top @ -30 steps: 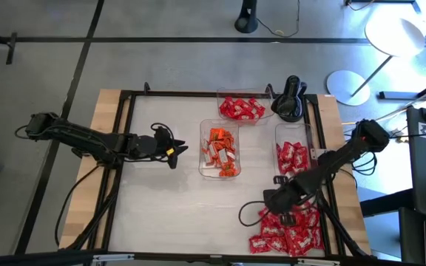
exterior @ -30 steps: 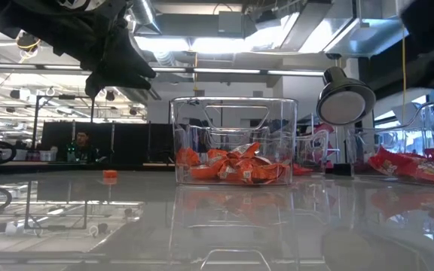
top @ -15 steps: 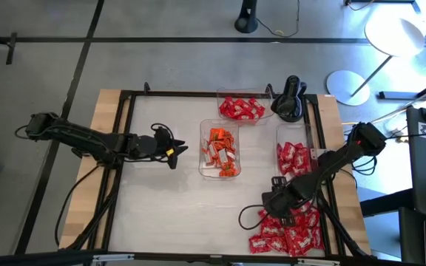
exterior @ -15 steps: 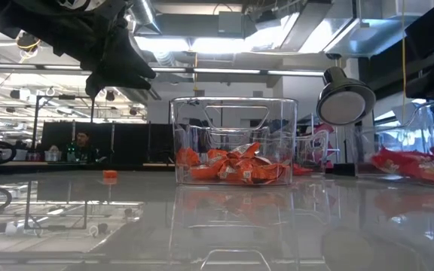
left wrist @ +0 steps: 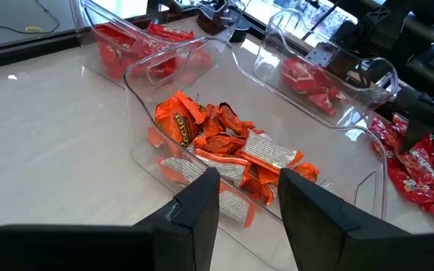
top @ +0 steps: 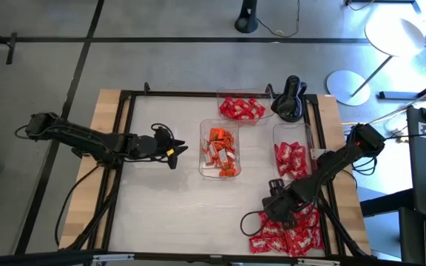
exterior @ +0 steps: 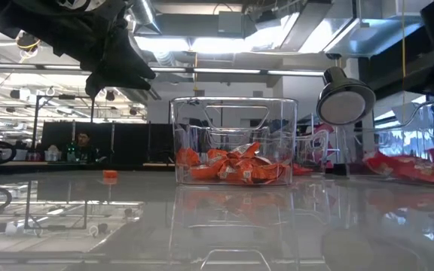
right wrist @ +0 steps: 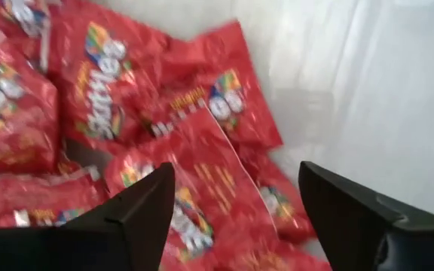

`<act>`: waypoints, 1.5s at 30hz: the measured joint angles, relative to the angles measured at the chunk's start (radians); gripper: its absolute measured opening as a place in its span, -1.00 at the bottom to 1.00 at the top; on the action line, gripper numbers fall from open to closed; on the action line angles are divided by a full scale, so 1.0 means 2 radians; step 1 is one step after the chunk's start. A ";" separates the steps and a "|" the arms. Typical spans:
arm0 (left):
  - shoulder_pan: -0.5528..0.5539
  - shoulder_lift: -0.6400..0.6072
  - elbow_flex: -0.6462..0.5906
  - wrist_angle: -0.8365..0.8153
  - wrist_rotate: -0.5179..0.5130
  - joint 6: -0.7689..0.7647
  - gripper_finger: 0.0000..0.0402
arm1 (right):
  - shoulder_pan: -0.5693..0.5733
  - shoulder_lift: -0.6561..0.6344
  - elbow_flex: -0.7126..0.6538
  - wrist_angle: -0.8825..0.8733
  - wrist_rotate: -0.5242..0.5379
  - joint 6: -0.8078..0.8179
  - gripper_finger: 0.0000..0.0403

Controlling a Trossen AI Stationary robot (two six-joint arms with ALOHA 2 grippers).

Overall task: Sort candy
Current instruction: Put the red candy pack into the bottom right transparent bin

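**Right arm over the loose candy pile**

The right gripper [top: 278,209] reaches low over the heap of red candy [top: 291,233] at the table's near right corner, fingers spread wide, holding nothing. The left gripper [top: 174,153] hovers beside the middle tray [top: 220,150], fingers slightly parted and empty.

Red packs [right wrist: 119,105]: you can read "Skittles".
Orange packs [left wrist: 179,128]: you see a logo, too small to read.
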 joint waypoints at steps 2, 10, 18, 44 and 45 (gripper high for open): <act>0.000 0.000 0.000 0.001 0.000 0.000 -0.37 | 0.000 0.000 0.006 -0.021 0.000 0.000 0.36; 0.000 0.000 0.000 0.000 0.000 -0.002 -0.37 | 0.026 0.000 0.040 -0.034 -0.002 0.008 0.29; 0.000 0.000 0.000 0.000 0.000 0.000 -0.37 | 0.061 0.023 0.003 0.014 0.041 -0.002 0.24; 0.000 0.000 0.000 0.001 0.000 0.006 -0.37 | 0.042 0.054 -0.023 0.015 0.026 0.009 -0.60; 0.000 0.000 0.000 0.001 0.000 0.004 -0.37 | 0.042 0.055 -0.017 0.008 0.025 0.007 -0.62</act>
